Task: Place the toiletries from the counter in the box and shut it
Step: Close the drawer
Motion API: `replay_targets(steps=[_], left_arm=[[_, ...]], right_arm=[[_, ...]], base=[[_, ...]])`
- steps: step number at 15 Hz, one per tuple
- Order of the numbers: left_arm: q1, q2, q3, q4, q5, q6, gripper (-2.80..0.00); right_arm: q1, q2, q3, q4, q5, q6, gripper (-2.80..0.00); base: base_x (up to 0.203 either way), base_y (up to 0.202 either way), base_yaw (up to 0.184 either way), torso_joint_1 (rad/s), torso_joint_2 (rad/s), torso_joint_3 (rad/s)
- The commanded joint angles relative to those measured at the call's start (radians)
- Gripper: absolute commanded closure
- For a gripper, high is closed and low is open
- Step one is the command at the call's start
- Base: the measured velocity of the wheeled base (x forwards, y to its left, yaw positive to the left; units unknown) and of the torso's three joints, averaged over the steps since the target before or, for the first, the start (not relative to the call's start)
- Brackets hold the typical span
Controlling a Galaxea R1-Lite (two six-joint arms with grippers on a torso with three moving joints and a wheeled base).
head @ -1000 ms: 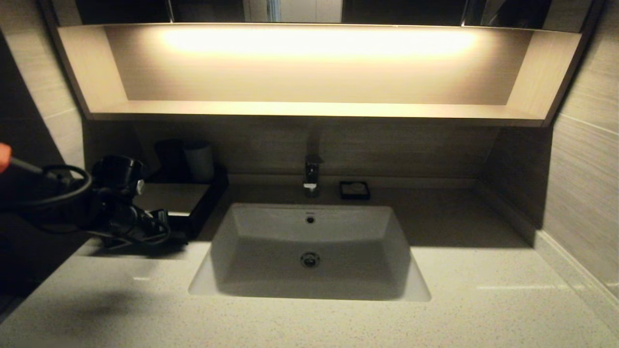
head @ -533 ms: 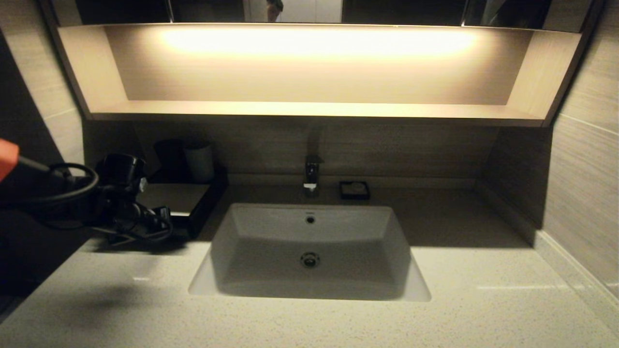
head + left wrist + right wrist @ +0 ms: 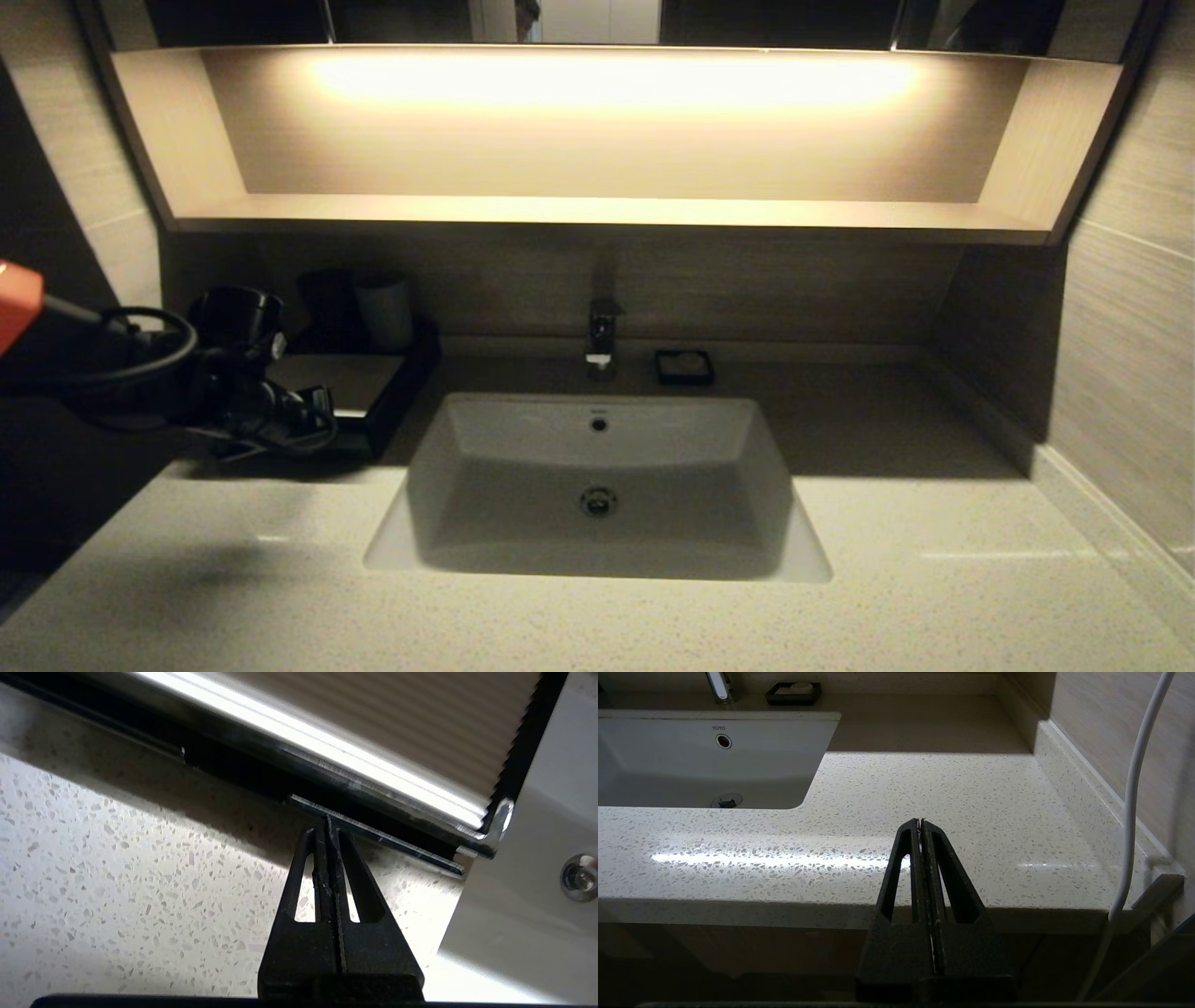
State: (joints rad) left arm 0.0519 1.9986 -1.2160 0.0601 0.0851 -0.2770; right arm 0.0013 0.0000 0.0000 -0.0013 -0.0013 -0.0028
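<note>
Toiletries box [image 3: 359,387], a dark flat case with a pale ribbed lid, sits at about ten o'clock from the sink [image 3: 597,485], on the speckled counter [image 3: 934,579] against the back wall. Behind it, toward eleven o'clock, stand two cups [image 3: 383,308], one dark and one pale. Straight back at twelve o'clock is the tap [image 3: 602,336], and just to its right a small dark soap dish [image 3: 684,366].

From where I stand, the left gripper [image 3: 328,820] is low over the counter at the box's near edge, at roughly nine o'clock from the basin. Its two fingers are pressed together with nothing between them, and their tips reach the thin dark strip running along the box's front. I cannot tell whether they actually touch it. The lid's shiny rim [image 3: 327,751] catches the light just beyond.

The right gripper [image 3: 920,822] hangs off the front of the counter at about five o'clock from the basin, fingers likewise closed flat against each other and holding nothing. A white cable [image 3: 1134,793] runs down beside it near the side wall.
</note>
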Motion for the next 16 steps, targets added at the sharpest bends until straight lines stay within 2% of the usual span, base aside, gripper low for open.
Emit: replay_targets(steps=[1, 8, 12, 16], left_arm=[[0.0, 0.007, -0.014, 0.001, 0.001, -0.002, 0.0], [-0.002, 0.011, -0.02, 0.001, 0.001, -0.004, 0.0], [-0.008, -0.069, 0.036, 0.014, 0.002, -0.004, 0.0], [-0.012, -0.196, 0.146, 0.017, 0.005, 0.007, 0.0]], right_arm=[[0.0, -0.002, 0.002, 0.0, 0.0, 0.0, 0.0], [0.0, -0.002, 0.002, 0.0, 0.0, 0.0, 0.0], [0.0, -0.002, 0.002, 0.0, 0.0, 0.0, 0.0], [0.0, -0.002, 0.002, 0.0, 0.0, 0.0, 0.0]], base=[[0.0, 0.0, 0.0, 0.0, 0.0, 0.0], [0.0, 0.0, 0.0, 0.0, 0.0, 0.0], [0.0, 0.0, 0.0, 0.0, 0.0, 0.0], [0.0, 0.0, 0.0, 0.0, 0.0, 0.0]])
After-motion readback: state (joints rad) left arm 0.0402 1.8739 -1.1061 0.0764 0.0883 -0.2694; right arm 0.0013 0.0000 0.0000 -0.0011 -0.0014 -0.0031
